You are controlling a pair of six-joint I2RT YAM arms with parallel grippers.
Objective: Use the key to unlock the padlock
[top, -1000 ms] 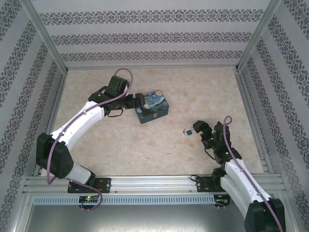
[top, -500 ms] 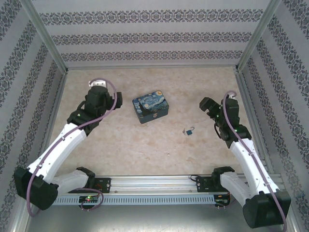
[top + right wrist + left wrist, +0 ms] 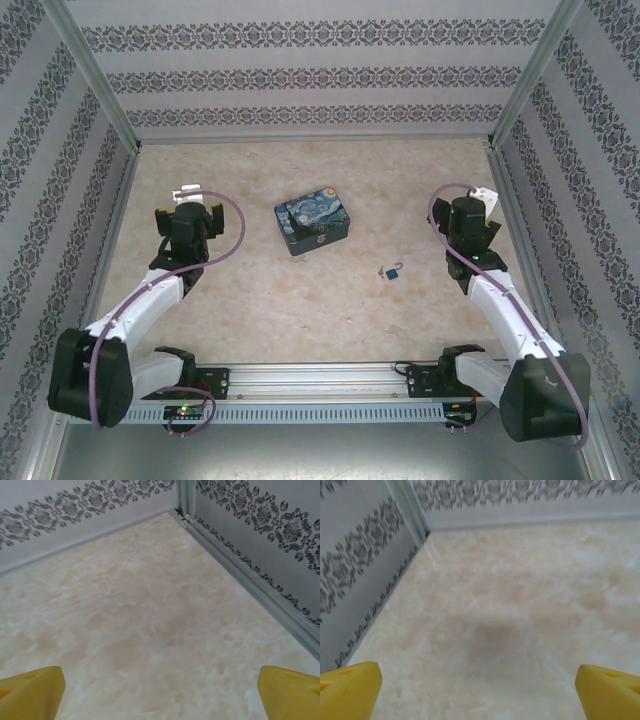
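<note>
Bright, even, diffuse light fills the overhead view — the pale worktop (image 3: pixel 300 310) looks slightly washed, without hard glare. The tin (image 3: pixel 314 222) casts only a thin soft shadow along its near edge; near-right of the tin the padlock (image 3: pixel 396 272) is a coarse, tiny blur. In the left wrist view a faint grey shadow smudges the worktop mid-frame, and the left claw (image 3: pixel 480 695) has soft, unfocused yellow fingertips (image 3: pixel 347 690) — likewise the right claw (image 3: pixel 160 695).
</note>
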